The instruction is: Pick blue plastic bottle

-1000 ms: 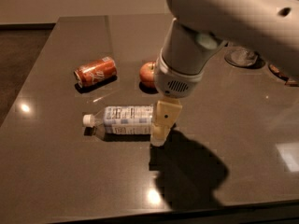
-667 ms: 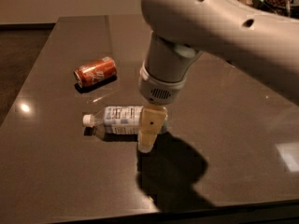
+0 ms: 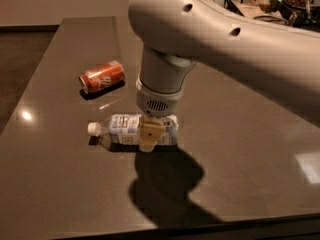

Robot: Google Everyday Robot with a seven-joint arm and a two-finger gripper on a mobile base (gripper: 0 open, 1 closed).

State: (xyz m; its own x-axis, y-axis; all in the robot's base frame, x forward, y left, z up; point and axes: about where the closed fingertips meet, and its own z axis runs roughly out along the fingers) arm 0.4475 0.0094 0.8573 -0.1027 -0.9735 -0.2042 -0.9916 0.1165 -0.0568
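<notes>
Since the earlier frames the gripper [image 3: 150, 136] has shifted left and come down, from off the bottle's base end to a position over the right part of its body; the bottle itself has not moved.

The blue plastic bottle [image 3: 124, 129] lies on its side on the table [image 3: 60, 184], left of centre and toward the near edge. Its white cap [image 3: 92, 129] points left and its base points right. The pale blue-and-white label faces up.

The gripper points straight down. Its tan tip overlaps the near side of the bottle, right of the label's middle, and reaches down to the table surface. It cannot be told whether the gripper is open or closed on the bottle.

The wide grey arm [image 3: 225, 39] enters from the upper right and covers the table behind the bottle. Its shadow [image 3: 167, 184] falls on the near side, just right of the bottle.

The orange-red soda can [image 3: 102, 76] lies on its side farther back and to the left, apart from the bottle. A dark wire rack [image 3: 245, 4] stands at the far right.
</notes>
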